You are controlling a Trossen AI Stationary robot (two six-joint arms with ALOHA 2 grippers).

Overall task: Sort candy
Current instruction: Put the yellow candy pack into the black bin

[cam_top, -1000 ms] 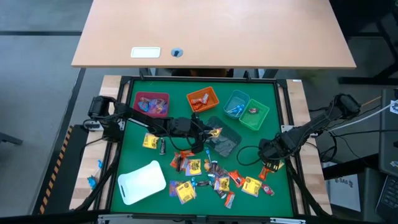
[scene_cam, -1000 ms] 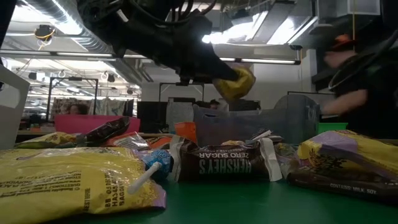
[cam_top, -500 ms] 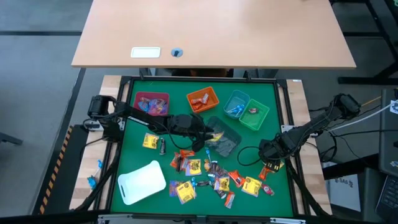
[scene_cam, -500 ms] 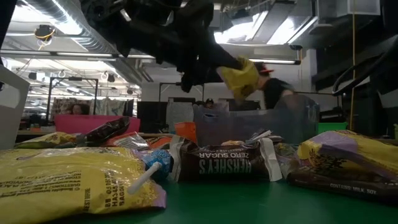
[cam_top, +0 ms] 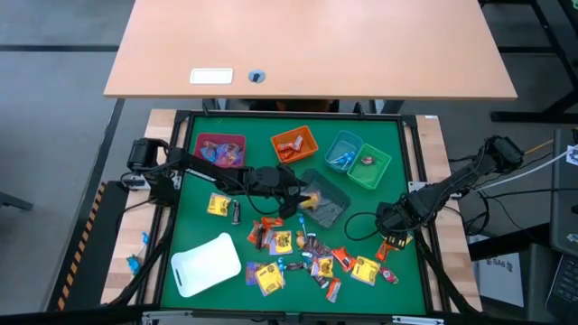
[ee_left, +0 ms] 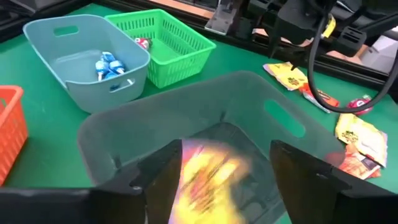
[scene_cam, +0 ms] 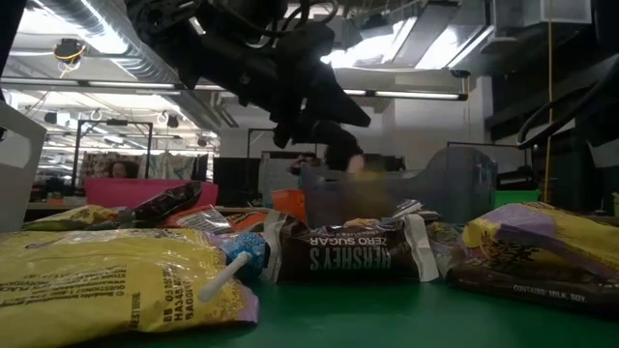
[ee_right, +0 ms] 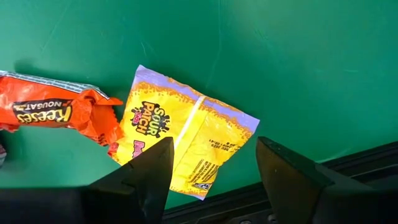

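Left gripper (ee_left: pixel 211 177) over grey bin (ee_left: pixel 292 127), fingers spread, yellow packet (ee_left: pixel 208 177) dropping free between them into bin. Best to hold fingers wide and lift straight up, clear of bin wall. Right gripper (ee_right: pixel 211 165) open, hovering over Sour Patch packet (ee_right: pixel 183 137) on mat beside Reese's (ee_right: pixel 53 112).

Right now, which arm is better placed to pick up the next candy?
Probably the right. The right gripper hovers open directly over a yellow Sour Patch packet beside an orange Reese's packet. The left gripper is open above the grey bin, a yellow candy just below it.
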